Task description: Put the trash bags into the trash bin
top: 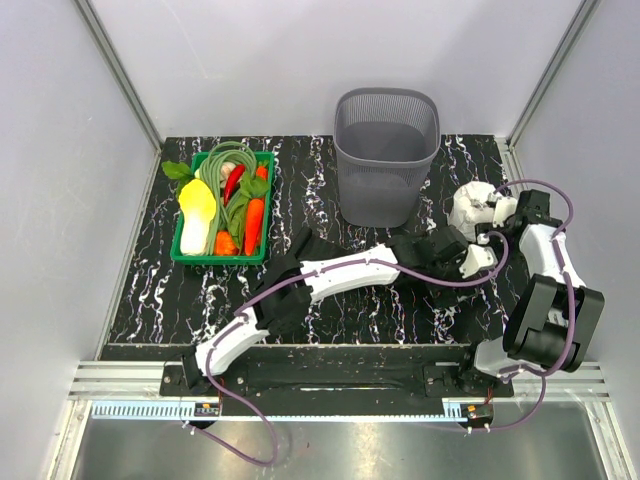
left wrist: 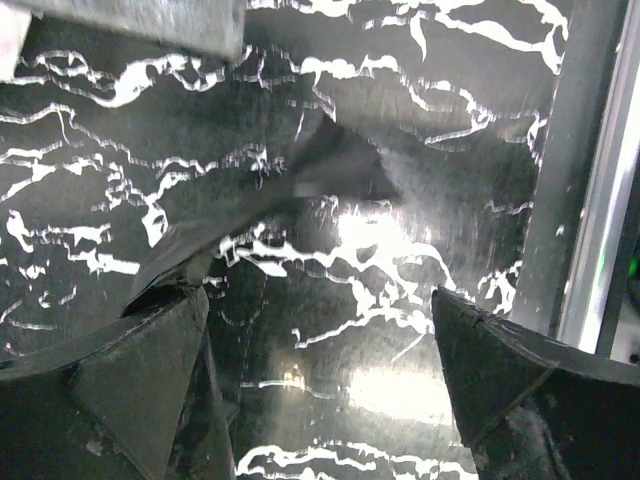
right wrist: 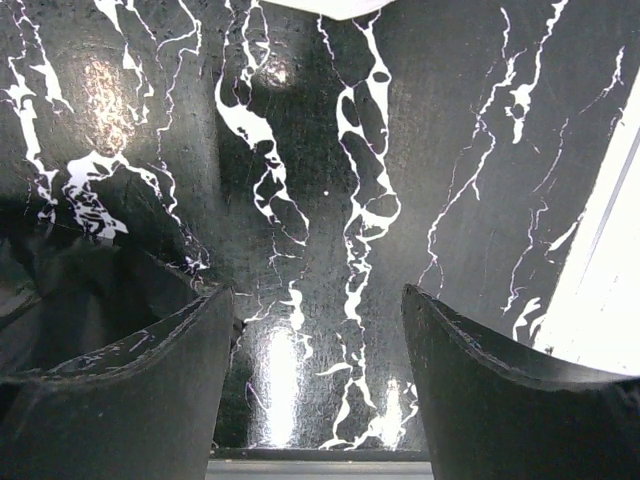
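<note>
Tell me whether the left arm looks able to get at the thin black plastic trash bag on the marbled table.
Probably yes: the left claw hangs open directly over the thin black plastic trash bag, its film by one finger, nothing covering it.

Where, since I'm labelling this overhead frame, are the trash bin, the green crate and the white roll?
trash bin (top: 380,195): top external view, on its front mesh wall.
green crate (top: 218,259): top external view, on its near rim.
white roll (top: 468,208): top external view, on its upper surface.

The left arm (top: 345,270) and right arm (top: 552,262) have white shells, black joints, purple cables (top: 540,182) and black wedge-shaped fingers (left wrist: 130,390).
</note>
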